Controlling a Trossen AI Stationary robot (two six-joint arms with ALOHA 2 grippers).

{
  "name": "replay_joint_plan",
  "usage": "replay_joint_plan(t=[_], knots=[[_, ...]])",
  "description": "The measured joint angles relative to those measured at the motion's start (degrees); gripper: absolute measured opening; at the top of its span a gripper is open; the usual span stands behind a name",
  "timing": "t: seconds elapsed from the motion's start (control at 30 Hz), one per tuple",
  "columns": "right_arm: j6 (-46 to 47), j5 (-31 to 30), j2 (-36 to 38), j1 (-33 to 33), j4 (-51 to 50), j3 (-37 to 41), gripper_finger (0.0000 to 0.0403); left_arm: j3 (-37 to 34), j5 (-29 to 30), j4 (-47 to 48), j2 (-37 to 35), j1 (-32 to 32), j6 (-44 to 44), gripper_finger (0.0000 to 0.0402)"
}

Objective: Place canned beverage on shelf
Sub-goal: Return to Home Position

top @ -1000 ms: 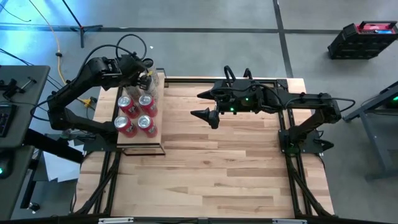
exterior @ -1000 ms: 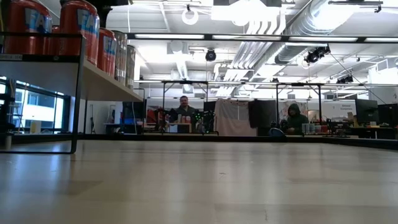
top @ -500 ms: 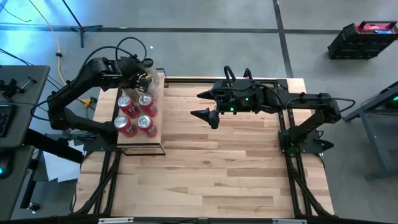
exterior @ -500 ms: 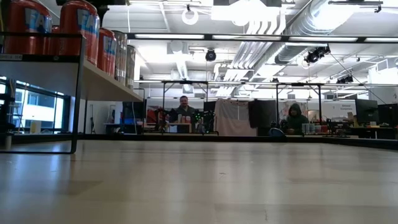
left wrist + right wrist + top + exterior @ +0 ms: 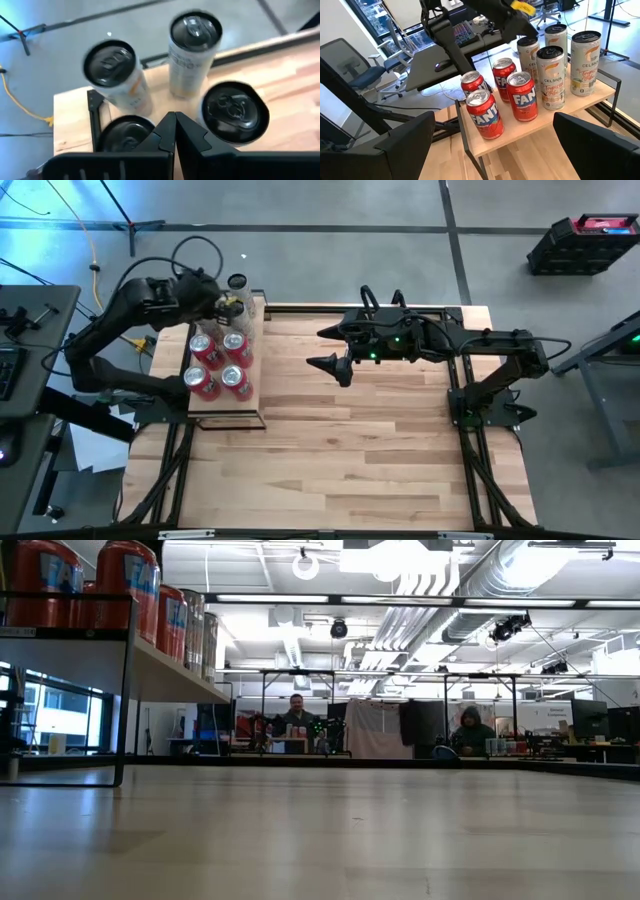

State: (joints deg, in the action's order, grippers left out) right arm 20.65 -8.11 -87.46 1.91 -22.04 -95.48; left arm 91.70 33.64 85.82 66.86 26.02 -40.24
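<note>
Left gripper (image 5: 174,120) pinched above white cans (image 5: 194,55) (shelf (image 5: 520,136) mostly covered); right gripper (image 5: 320,348) spread.

red cans (image 5: 522,97): glossy metal | shelf (image 5: 555,116): pale matt wood | frame (image 5: 125,690): black metal

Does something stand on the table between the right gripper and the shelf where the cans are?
Nothing visible does. Only bare tabletop lies between the open right gripper and the shelf. The red cans and white cans already stand on it; the shut left gripper hangs by the white cans.
</note>
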Motion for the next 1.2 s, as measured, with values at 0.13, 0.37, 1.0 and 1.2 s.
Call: replay_joint_plan(t=[0.13, 0.37, 1.0, 1.2], knots=[[-0.26, -1.86, 0.0, -0.04, -0.2, 0.0, 0.0392, 0.0, 1.83, -0.7, -2.78, -0.14, -0.03, 0.0], [-1.84, -7.84, 0.0, -0.04, -0.95, 0.0, 0.0392, 0.0, 3.28, -6.27, -7.69, -3.99, 2.86, 0.0], [-9.31, -2.6, 1.02, -1.55, 12.58, 0.0, 0.0392, -0.04, 3.39, -18.0, -21.08, -23.38, 14.73, 0.0], [-8.69, -3.92, 0.7, -1.56, 17.61, -0.02, 0.0392, -1.14, -1.41, -28.18, -22.64, -25.67, 25.03, 0.0]])
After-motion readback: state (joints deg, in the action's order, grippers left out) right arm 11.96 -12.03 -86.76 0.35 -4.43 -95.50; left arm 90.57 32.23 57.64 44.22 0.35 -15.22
